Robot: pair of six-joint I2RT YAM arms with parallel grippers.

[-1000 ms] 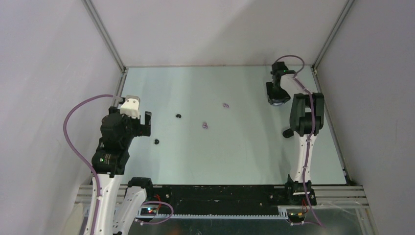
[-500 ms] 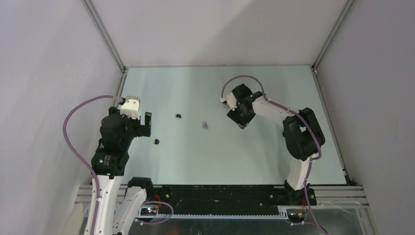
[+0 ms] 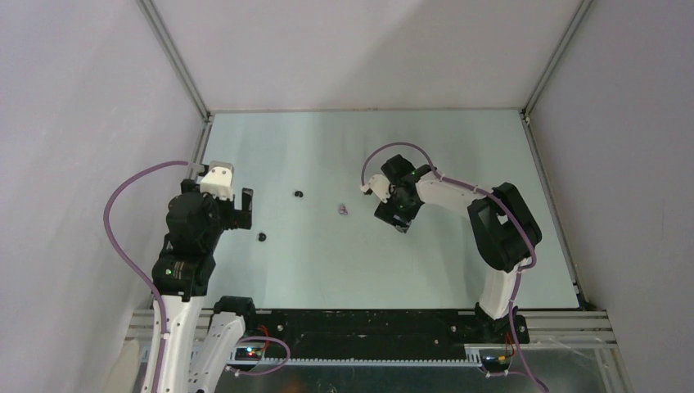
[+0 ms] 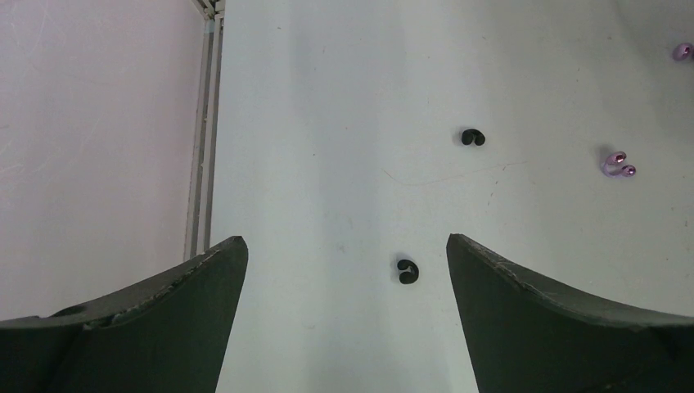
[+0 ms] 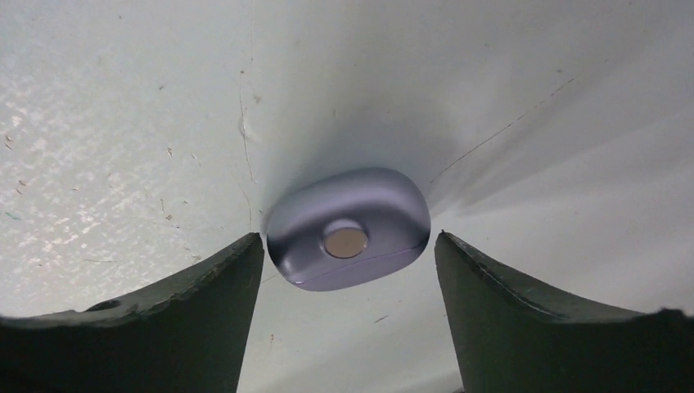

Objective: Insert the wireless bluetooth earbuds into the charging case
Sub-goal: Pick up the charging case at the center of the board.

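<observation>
A pale purple oval charging case (image 5: 348, 229) with a round metal spot lies shut on the table. It sits between the tips of my right gripper (image 5: 349, 235), which is open with a narrow gap on each side. From above, the right gripper (image 3: 399, 219) covers the case. Two black earbuds (image 4: 407, 271) (image 4: 472, 137) and two pale purple earbuds (image 4: 618, 164) (image 4: 684, 51) lie loose on the table. My left gripper (image 4: 345, 240) hangs open above the table, with the nearer black bud well below its fingers. The top view shows the black buds (image 3: 262, 237) (image 3: 299, 194) and one purple bud (image 3: 343, 210).
The left wall's metal rail (image 4: 205, 123) runs close beside my left gripper (image 3: 243, 210). The right arm's elbow (image 3: 503, 225) stands over the right half of the table. White walls close off the back and both sides.
My right arm swung from the back right corner to the table's middle, bringing the purple case. Its jaws have widened, and the case now rests on the table. The left arm stayed put.
</observation>
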